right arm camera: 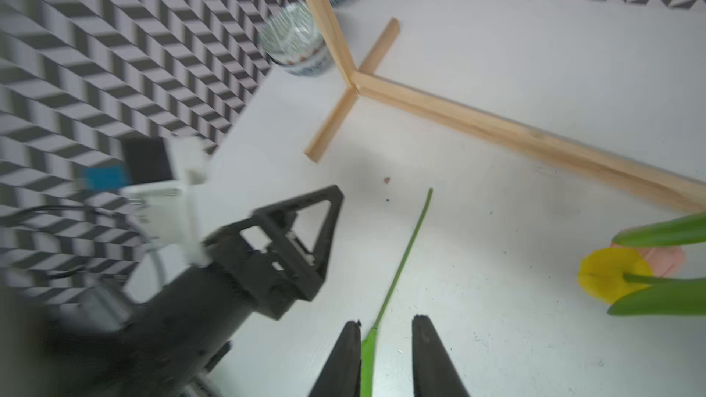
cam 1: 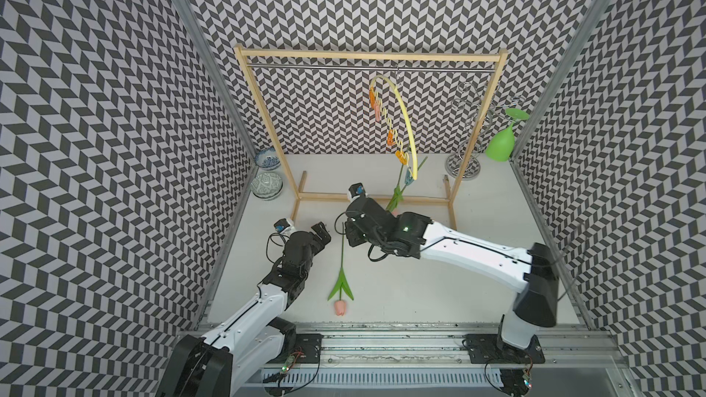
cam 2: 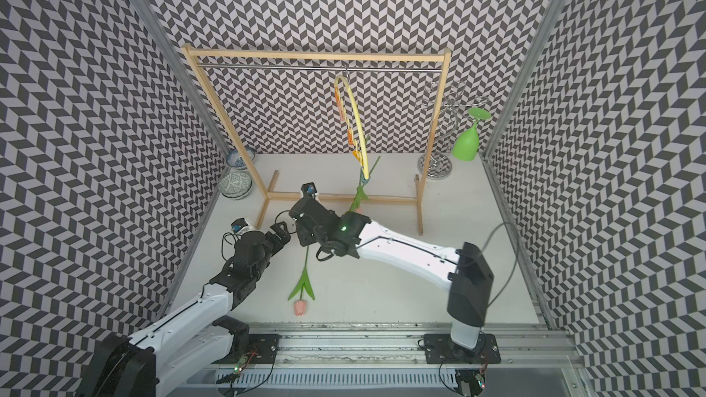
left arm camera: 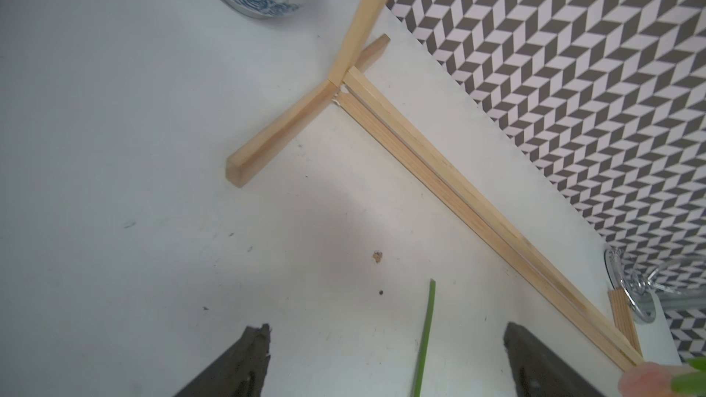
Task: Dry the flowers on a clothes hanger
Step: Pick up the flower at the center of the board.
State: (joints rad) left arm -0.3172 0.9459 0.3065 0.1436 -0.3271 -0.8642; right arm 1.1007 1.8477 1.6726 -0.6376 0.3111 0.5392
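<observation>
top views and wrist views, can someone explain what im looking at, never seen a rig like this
These are two robot arms, left and right, at a white table. Both top views look down on everything; each wrist view comes from a camera on that arm. A wooden rack carries a yellow clothes hanger; a yellow tulip and a pink tulip hang head down from it. A second pink tulip lies on the table, stem well below the right pincer's parted jaws. The left pincer is wide open, empty.

Left pincer [left arm camera: 386, 334] gapes wide and right pincer [right arm camera: 387, 322] stands narrowly parted (the two close together, not touching).
</observation>
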